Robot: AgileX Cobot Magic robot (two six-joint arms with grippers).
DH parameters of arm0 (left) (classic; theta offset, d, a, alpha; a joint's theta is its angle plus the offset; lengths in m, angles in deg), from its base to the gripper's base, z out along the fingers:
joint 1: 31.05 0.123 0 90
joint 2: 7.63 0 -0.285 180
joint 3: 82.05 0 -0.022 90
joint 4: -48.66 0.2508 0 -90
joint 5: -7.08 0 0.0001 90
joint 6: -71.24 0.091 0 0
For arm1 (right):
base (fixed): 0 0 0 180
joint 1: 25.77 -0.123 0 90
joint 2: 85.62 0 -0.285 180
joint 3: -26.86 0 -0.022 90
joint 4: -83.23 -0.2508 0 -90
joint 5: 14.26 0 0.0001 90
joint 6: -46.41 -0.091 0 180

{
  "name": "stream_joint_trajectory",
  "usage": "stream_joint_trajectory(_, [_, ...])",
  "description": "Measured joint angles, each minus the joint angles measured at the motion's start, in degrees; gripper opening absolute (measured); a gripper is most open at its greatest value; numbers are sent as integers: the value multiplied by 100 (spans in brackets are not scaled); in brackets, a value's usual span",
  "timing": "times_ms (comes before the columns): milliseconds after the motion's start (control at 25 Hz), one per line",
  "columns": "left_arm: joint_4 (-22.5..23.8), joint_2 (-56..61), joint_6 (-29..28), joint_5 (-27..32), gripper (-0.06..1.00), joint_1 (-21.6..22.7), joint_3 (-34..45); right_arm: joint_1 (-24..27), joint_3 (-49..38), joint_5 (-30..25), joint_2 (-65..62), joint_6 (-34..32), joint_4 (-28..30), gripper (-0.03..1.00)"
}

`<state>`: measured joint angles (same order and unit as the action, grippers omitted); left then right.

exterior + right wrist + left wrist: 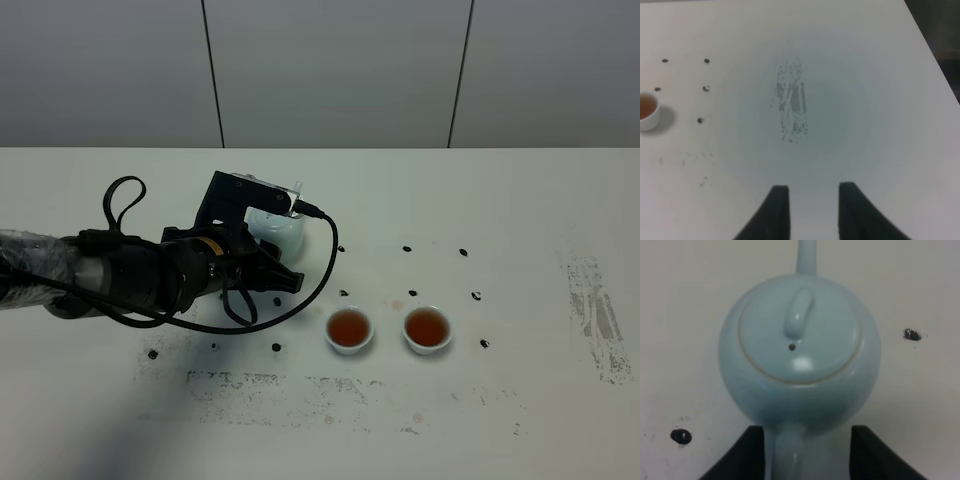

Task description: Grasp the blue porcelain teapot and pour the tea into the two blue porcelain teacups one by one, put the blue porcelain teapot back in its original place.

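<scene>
Left claw (pixel 283 279) sits low on the white table (pixel 520 200) in the high exterior view, its black arm reaching in from the table's left edge, with the blue porcelain teapot (pixel 277 229) standing upright just behind the wrist housing, toward the back edge. How wide the jaws stand cannot be read from this angle. Both blue porcelain teacups (pixel 350 329) stand side by side nearer the front edge, right of the claw, each showing amber tea; pouring looks finished, with the teapot set down.

Seen from the left wrist, the left claw (pixel 807 452) stands parted, the teapot's loop handle (pixel 786 452) between the two black fingers (pixel 745 455), with a clear gap on one side; contact on the other side cannot be judged. The teapot (pixel 800 352) rests on the table with its lid seated and spout pointing away. The risk from here, as a judgement: a withdrawal that drifts sideways could let a finger catch the handle and drag or tip the teapot; a looping cable near the teapot could also snag it.

Right wrist view shows the right claw (pixel 810 210) with its fingers drawn narrow and holding nothing, over bare, scuffed table near the right edge. One filled teacup (pixel 648 111) shows well apart from it.
</scene>
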<state>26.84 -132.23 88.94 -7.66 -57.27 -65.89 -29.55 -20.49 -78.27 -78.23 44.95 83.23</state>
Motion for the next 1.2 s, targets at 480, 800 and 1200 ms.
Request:
stream_joint_trajectory(480, [0,699,141,1053,48,0,6,0,0,0,0,0,0,23])
stream_joint_trajectory(800, [188,976,263,2410,48,274,-802,0,0,0,0,0,0,23])
stream_joint_trajectory(1200, [801,434,-36,2689,48,1296,-1936,0,0,0,0,0,0,23])
